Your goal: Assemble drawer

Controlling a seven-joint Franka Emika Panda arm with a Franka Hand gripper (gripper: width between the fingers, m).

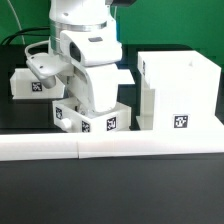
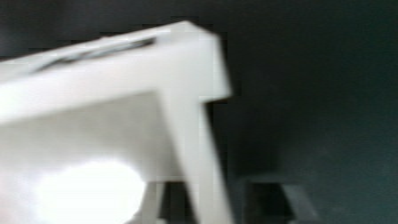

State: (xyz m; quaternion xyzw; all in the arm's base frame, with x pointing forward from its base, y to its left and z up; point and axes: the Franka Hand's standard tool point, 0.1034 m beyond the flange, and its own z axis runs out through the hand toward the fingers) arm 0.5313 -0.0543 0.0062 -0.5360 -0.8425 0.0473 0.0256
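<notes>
The hand (image 2: 217,200) is lowered over the nearer small drawer tray (image 1: 90,122), which sits on the black bench (image 1: 110,195) just behind the long white L-shaped bar (image 1: 110,148). This is a pose suited to gripping the thin wall. In the wrist view one tray wall (image 2: 192,120) runs down between the dark fingers (image 2: 267,198). A dark gap beside it suggests the hand is spread rather than clenched, though blur makes this uncertain. The second tray (image 1: 33,85) lies to the exterior view's left. The large casing (image 1: 180,90) stands to the right, apart from both trays, probably waiting to receive them.
</notes>
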